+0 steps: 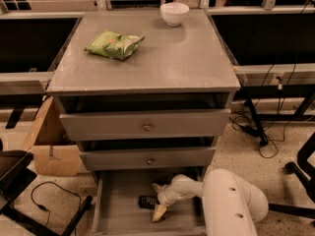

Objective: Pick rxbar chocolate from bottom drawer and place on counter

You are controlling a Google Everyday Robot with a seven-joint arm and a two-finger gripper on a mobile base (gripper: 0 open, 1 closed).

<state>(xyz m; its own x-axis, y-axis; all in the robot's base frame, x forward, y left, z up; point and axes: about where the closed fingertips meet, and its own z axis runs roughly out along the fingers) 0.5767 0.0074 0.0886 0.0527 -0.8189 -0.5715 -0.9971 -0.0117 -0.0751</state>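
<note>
The rxbar chocolate [146, 201] is a small dark bar lying flat on the floor of the open bottom drawer [118, 215]. My gripper [157, 199] reaches down into that drawer from the right. Its pale fingers [159, 212] stand apart, one behind and one in front of the bar's right end. The bulky white arm [231, 203] fills the lower right and hides the drawer's right side. The grey counter [187, 58] tops the cabinet.
A crinkled green snack bag [114, 44] lies on the counter's left side and a white bowl [174, 13] stands at its back edge. The two upper drawers [145, 126] are slightly ajar. A cardboard box [49, 146] and cables sit on the floor at left.
</note>
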